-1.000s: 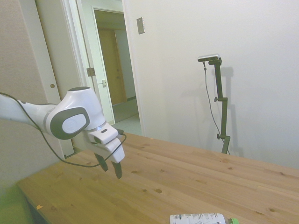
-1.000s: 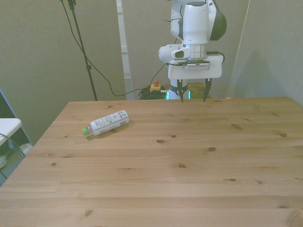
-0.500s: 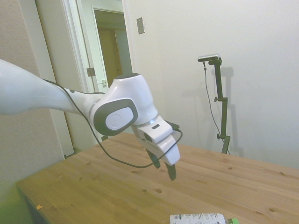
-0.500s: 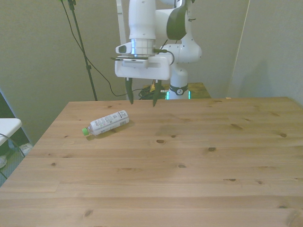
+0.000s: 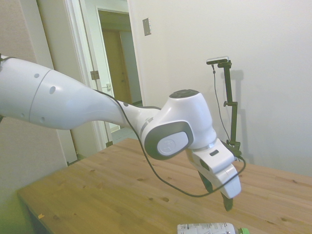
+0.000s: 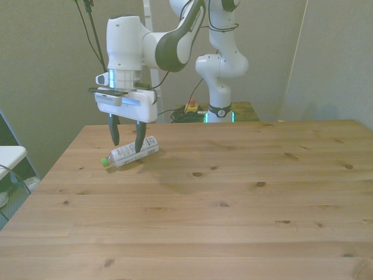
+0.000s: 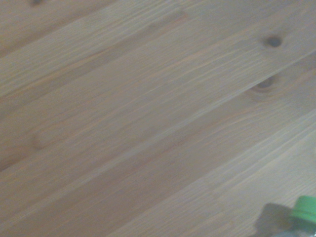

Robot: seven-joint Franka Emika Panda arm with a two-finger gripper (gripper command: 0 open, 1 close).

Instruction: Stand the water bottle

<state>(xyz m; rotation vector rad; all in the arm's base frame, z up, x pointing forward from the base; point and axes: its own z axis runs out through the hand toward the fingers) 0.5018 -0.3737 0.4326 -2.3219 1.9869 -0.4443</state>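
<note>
One water bottle [image 6: 133, 151] | clear, green cap, white label | lying flat

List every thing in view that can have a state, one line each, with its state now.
water bottle: lying on its side on the table, green cap on, pointing toward the front view's left; not gripped.
gripper: open, fingers pointing down, above the bottle and holding nothing.
table: bears the bottle alone.
door, in the side view: open, a hallway showing beyond.
</note>
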